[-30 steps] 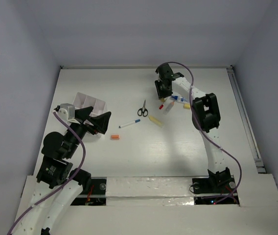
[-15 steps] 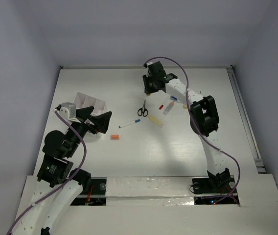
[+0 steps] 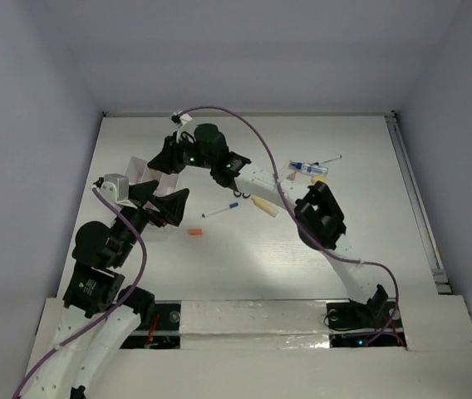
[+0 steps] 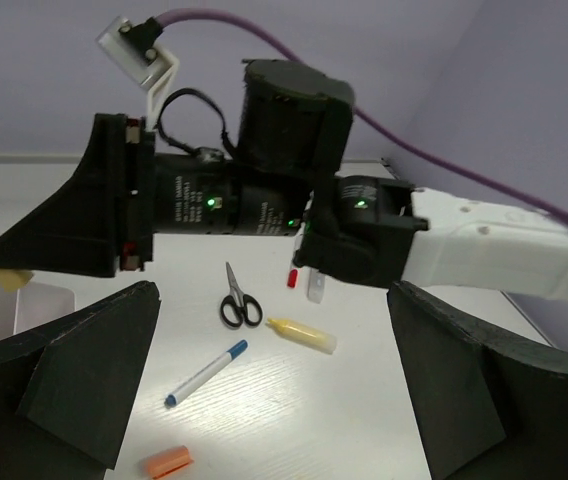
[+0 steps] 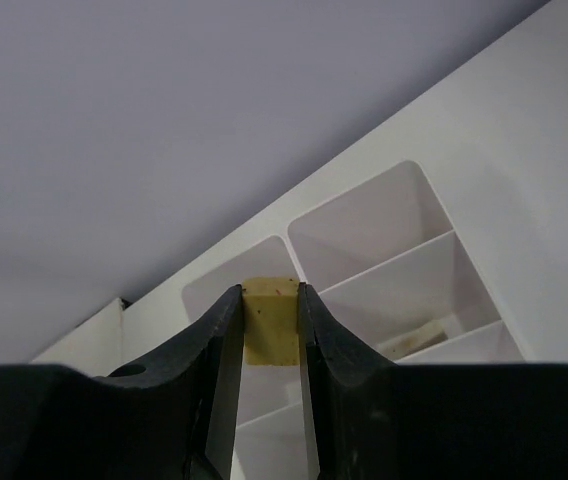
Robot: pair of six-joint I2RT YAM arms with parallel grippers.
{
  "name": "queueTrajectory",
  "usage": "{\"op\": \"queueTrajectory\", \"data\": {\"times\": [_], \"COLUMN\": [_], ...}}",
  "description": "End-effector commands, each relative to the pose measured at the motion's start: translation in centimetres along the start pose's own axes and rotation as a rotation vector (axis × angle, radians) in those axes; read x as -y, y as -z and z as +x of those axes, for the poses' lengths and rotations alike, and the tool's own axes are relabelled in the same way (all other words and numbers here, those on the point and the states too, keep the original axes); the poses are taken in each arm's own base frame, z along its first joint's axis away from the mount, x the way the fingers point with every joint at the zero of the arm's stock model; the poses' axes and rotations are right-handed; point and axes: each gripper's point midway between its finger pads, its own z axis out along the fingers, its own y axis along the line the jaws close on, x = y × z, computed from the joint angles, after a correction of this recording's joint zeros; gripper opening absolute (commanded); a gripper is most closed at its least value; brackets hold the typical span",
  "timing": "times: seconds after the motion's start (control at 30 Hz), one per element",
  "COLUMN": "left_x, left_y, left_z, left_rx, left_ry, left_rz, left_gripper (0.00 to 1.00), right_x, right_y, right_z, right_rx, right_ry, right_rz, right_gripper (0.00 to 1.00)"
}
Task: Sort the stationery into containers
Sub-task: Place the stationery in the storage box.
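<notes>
White box [image 5: 394,215]: plastic, split by thin walls into square compartments; it stood on the bench at the upper left of the overhead view and filled the middle of the right wrist view.
Right fingers [image 5: 214,340]: drawn in narrow and clamped on the beige eraser, one pad on each side of it.
Beige eraser [image 5: 270,330]: a small block, pinched between the right fingers and held in the air over the box; which compartment lay under it could not be told.
Right arm [image 3: 257,179]: stretched from the lower right across the bench to the upper left of the overhead view, passing above the scissors.
Left fingers [image 4: 94,370]: spread wide with nothing between them, at the left of the overhead view just below the box.
Scissors [image 4: 239,300]: black-handled, flat on the bench at the centre of the left wrist view.
Cream tube [image 4: 302,335]: lay just right of the scissors, not touching them.
Blue-capped pen [image 4: 206,372]: thin and white, lay slantwise below the scissors.
Orange bit [image 4: 167,462]: lay at the bottom edge of the left wrist view, near the pen's lower end.
Red-tipped item [image 4: 292,277]: partly hidden behind the right arm, too little showing to name.
Far cluster [image 3: 311,169]: pens and small bits at the upper right of the overhead view, well apart from the box.
Bench [image 3: 385,233]: white, carrying everything.
</notes>
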Motion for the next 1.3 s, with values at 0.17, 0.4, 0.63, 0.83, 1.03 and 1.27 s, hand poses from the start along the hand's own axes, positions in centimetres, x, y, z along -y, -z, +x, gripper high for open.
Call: {"op": "queueTrajectory", "data": {"times": [0.17,0.4,0.63,0.83,1.03,1.27], "left_x": [0.8,0.8,0.8,0.8,0.6,0.5], "left_y": [-0.1,0.0,-0.1,-0.1,-0.1,0.0], "left_z": [-1.4,-1.5,-1.4,-1.4,-1.5,-1.4], "left_rx": [0.05,0.053,0.049,0.049,0.052,0.051], "left_ry": [-0.007,-0.009,-0.009,-0.007,-0.009,-0.008], "left_rz": [0.034,0.035,0.036,0.036,0.028,0.022], "left_gripper": [0.99,0.99,0.99,0.99,0.99,0.99], "right_x": [-1.0,1.4,1.5,1.4,0.4,3.5], "right_y": [-3.4,-4.6,-5.3,-5.2,-4.8,0.0], "right_z": [-1.3,1.9,3.2,2.5,1.1,0.6], "right_rx": [0.118,0.067,0.038,0.045,0.056,0.008], "right_ry": [-0.001,-0.024,-0.024,-0.005,0.022,0.043], "right_rz": [-0.054,-0.012,-0.006,0.008,-0.012,0.129], "right_gripper": [0.23,0.24,0.33,0.43,0.51,0.46]}}
